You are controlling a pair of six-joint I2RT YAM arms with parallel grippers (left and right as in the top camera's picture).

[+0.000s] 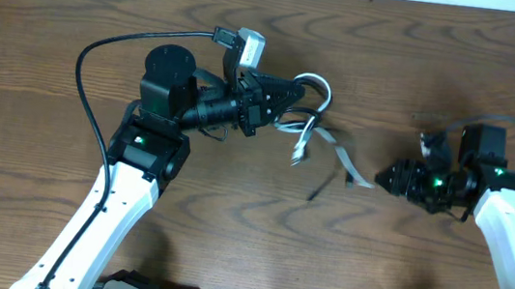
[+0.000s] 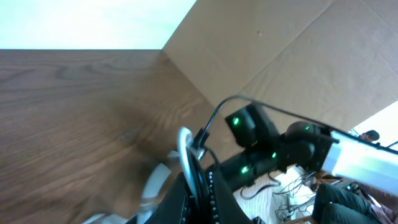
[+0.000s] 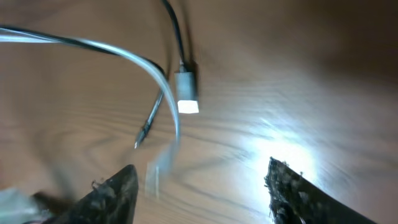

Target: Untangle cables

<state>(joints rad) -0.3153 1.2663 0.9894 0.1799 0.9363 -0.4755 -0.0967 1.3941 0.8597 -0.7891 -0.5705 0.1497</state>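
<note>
Mid-frame in the overhead view: thin white cord (image 1: 315, 81) clamped in the left gripper (image 1: 296, 93), thin black cord (image 1: 316, 189) hanging tangled with it. Right gripper (image 1: 378, 176) spread apart, empty, at right. Best bet: grab near the small silver plug end (image 3: 186, 93), pull away slowly, no yanking.

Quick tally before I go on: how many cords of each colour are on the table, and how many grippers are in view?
White cable: 1
Black cable: 1
Grippers: 2 (left gripper, right gripper)
Total: 4
</note>
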